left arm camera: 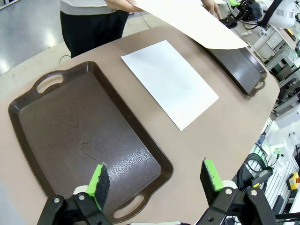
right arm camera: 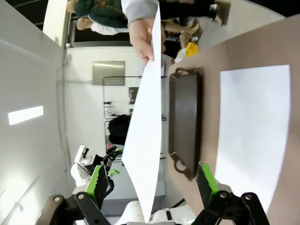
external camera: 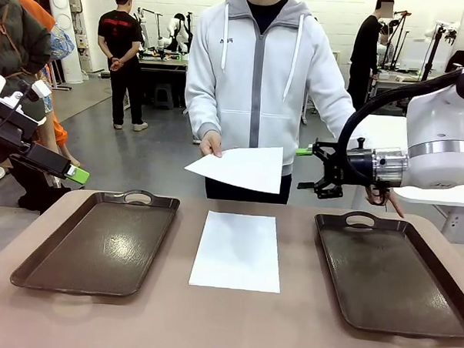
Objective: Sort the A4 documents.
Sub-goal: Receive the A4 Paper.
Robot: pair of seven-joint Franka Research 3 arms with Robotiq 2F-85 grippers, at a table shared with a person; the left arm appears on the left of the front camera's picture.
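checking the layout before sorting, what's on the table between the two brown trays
A single white sheet lies flat on the table between the left tray and the right tray, touching neither, as the front view shows.

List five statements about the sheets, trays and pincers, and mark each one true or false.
1. A flat sheet lies on the table between the left tray and the right tray. True.
2. The left tray holds paper. False: both trays are bare.
3. The person's hand holds a second sheet above the table. True.
4. The right pincer is shut on the second sheet. False: its jaws stand open and grip nothing.
5. The left pincer is open. True.
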